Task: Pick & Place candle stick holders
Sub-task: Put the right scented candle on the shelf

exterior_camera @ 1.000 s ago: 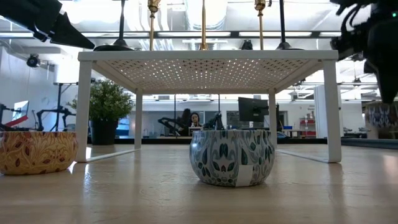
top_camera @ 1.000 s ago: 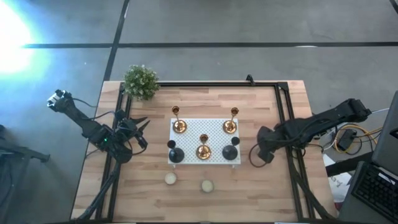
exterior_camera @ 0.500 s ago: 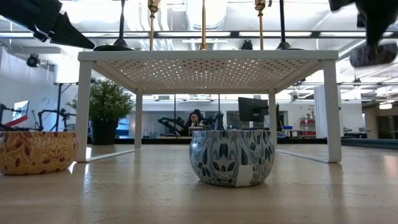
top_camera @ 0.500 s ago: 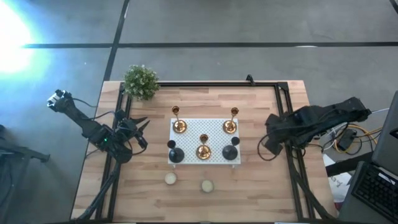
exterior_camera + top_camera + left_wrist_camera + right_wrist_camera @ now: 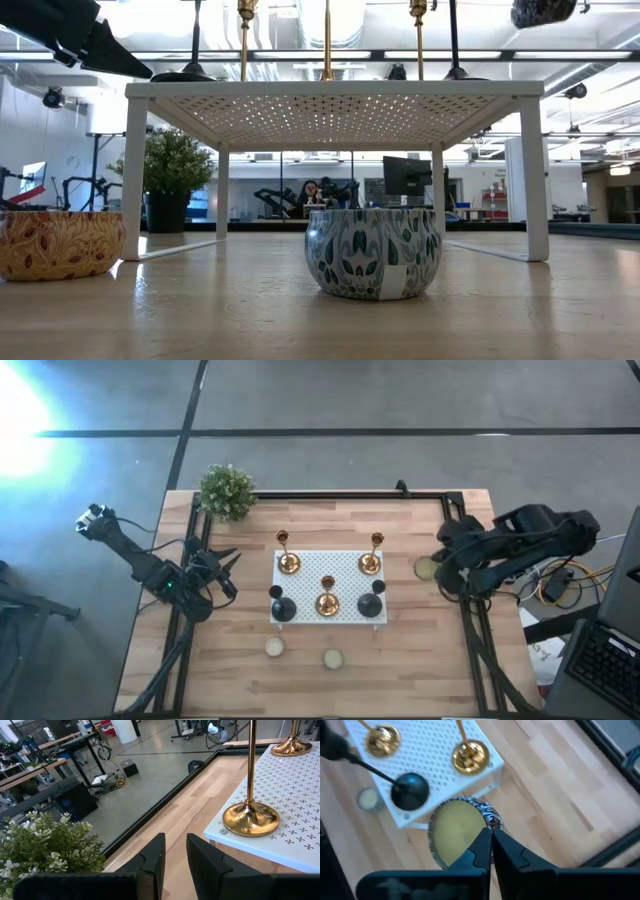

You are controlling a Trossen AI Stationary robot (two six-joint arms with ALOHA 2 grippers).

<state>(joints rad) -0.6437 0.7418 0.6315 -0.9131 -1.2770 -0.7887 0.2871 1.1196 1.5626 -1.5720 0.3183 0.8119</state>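
Three brass candle stick holders (image 5: 288,563) (image 5: 369,563) (image 5: 327,602) and two black ones (image 5: 283,608) (image 5: 370,603) stand by their round bases on a white perforated stand (image 5: 340,575) in mid-table. Right of the stand, my right gripper (image 5: 491,832) is shut on a patterned candle tin (image 5: 460,827) filled with yellow wax; the tin is raised off the table (image 5: 427,568). My left gripper (image 5: 175,842) hovers left of the stand, near a brass holder (image 5: 250,817), with a narrow gap between its fingers and nothing in it. My right gripper pinches the tin's rim (image 5: 487,822) on the side nearest the wrist. One finger (image 5: 479,847) lies over the wax and the other (image 5: 504,849) outside the wall. The fingers slant down from above. The tin hangs clear of the table.
Two more candle tins (image 5: 273,647) (image 5: 333,657) sit on the table in front of the stand, large in the low view (image 5: 372,252) (image 5: 55,243). A potted plant (image 5: 226,490) stands at the far left corner. A black frame (image 5: 455,520) runs along the table's edges.
My right gripper has risen well above the table with the candle tin, tipping less steeply downward and drawing toward the far right. The tin, already off the table a second ago, is now lifted higher. The fingers have stayed shut.
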